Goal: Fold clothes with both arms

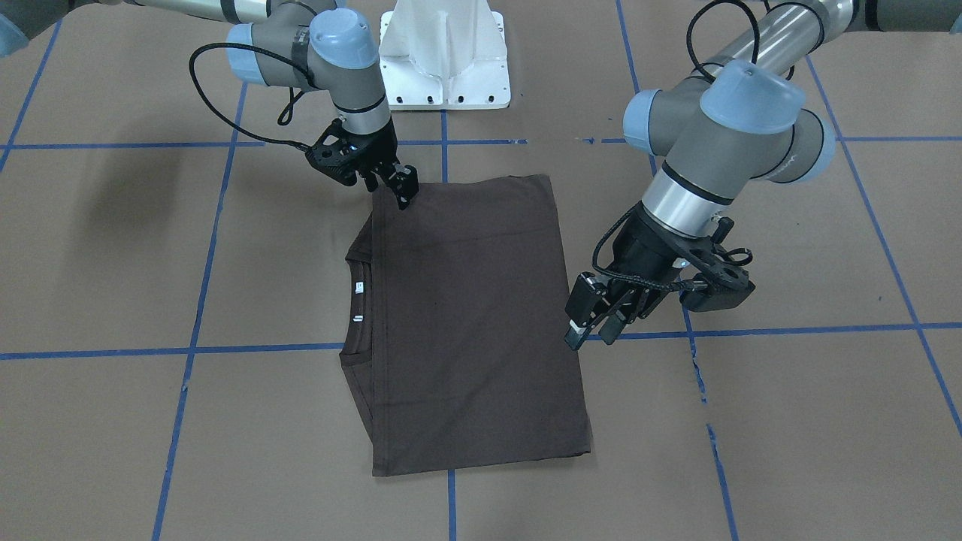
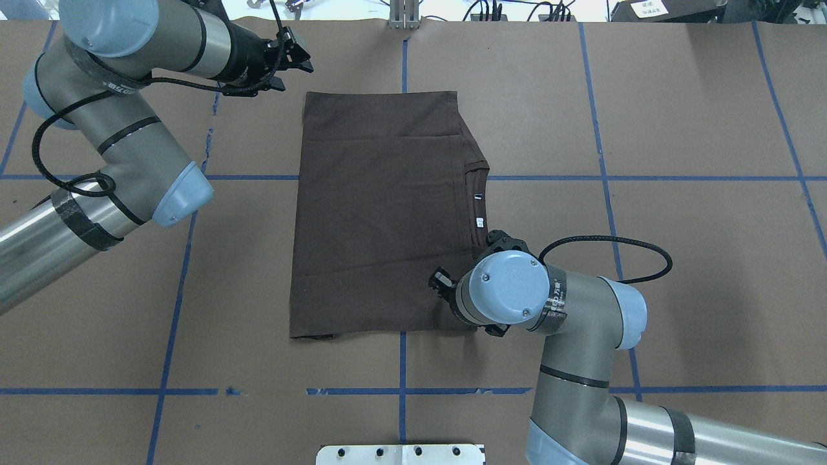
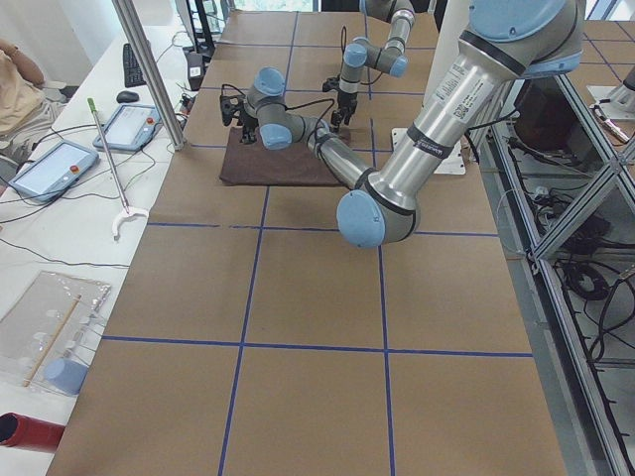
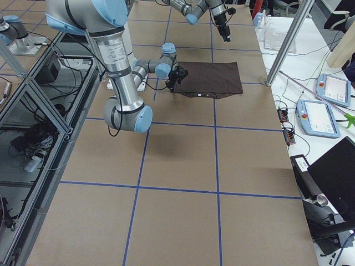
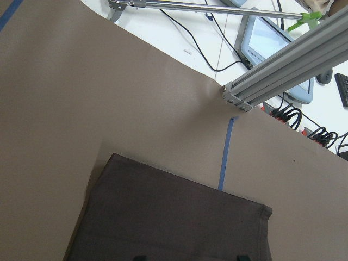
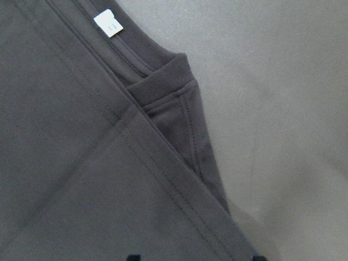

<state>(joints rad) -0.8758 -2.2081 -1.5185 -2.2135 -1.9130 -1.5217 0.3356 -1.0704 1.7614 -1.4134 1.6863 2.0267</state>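
The dark brown T-shirt (image 1: 466,315) lies flat on the table, folded into a rectangle with its sleeves tucked in. Its collar (image 2: 477,194) and white labels (image 1: 359,286) face the robot's right. My right gripper (image 1: 402,191) is open, low over the near shoulder corner. In the overhead view it is hidden under its own wrist (image 2: 507,287). The right wrist view shows the shoulder fold (image 6: 163,109) close below. My left gripper (image 1: 591,334) is open and empty. It hangs in the air beside the far folded corner (image 2: 310,97), which the left wrist view shows as well (image 5: 117,160).
The white pedestal base (image 1: 443,60) stands at the robot's edge. Blue tape lines (image 2: 400,361) cross the brown table. An aluminium post (image 5: 283,65) and a bench with tablets (image 4: 319,116) lie beyond the far edge.
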